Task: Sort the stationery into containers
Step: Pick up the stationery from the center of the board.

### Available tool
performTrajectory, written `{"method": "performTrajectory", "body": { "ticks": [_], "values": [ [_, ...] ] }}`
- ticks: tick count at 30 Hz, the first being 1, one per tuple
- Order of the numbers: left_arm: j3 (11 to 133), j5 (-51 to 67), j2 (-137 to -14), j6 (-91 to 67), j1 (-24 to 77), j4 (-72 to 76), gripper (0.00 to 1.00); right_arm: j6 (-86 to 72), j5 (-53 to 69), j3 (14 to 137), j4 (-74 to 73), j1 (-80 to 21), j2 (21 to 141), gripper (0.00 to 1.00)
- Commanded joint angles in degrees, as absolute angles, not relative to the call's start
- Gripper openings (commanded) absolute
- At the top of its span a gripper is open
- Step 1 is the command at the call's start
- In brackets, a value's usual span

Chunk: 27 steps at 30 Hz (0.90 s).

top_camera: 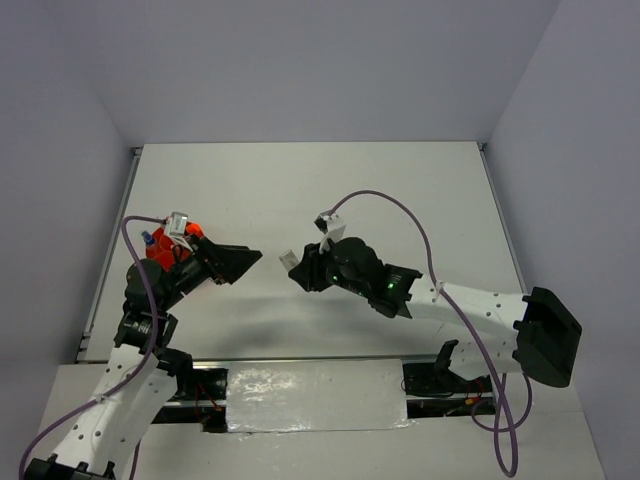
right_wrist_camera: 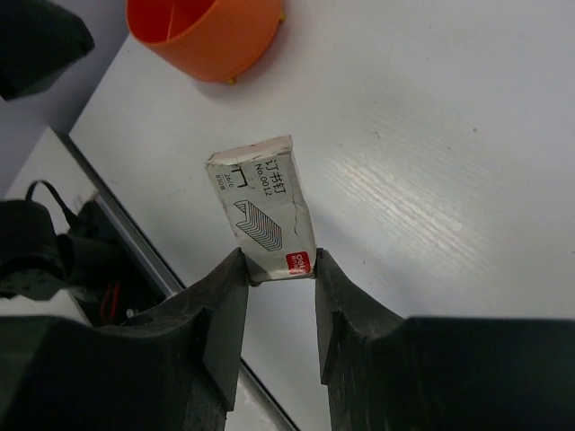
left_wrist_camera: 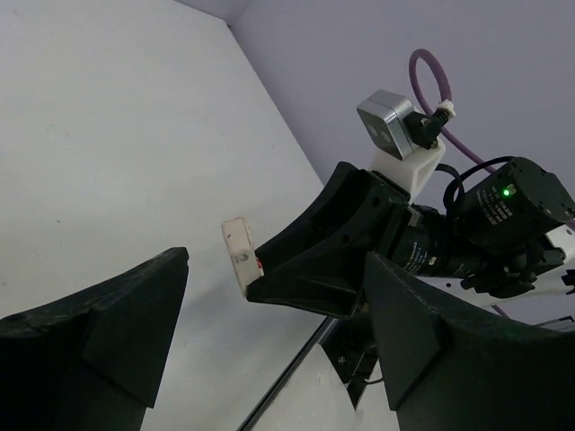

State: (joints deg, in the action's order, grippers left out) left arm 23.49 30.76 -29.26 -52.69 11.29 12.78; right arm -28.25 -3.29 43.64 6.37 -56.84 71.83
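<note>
White block (right_wrist_camera: 262, 202), red-labelled, sat clamped in the right pincer (right_wrist_camera: 277, 292); left pincer (left_wrist_camera: 274, 269) gaped empty. Tub (right_wrist_camera: 207, 36) stood at eleven o'clock, counter (right_wrist_camera: 431, 135) edge at eight.

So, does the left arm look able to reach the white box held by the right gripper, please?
Probably yes: the left gripper is open and faces the white box, which sticks out of the right gripper with nothing between.
</note>
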Motion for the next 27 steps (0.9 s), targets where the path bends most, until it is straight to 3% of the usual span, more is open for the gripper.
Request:
{"method": "performTrajectory", "body": {
  "ticks": [1,7,21,27],
  "values": [
    [24.2,31.6,-29.7,-51.9,11.8,17.8,0.91,-34.9,-13.0,49.6,8.5,-58.1,72.3,0.03],
    [22.2,33.3,-34.2,-53.3,12.0,21.7,0.82,-34.7,-14.9,52.5,7.1,-60.5,73.7,0.03],
    [19.4,33.8,-36.8,-57.5,13.7,31.2,0.78,-30.7,-13.5,59.1,4.8,-64.2,79.2,0.02],
    [18.8,32.8,-38.5,-56.3,13.9,30.1,0.58,-29.9,-14.2,60.0,4.7,-66.0,79.6,0.02]
  ]
}}
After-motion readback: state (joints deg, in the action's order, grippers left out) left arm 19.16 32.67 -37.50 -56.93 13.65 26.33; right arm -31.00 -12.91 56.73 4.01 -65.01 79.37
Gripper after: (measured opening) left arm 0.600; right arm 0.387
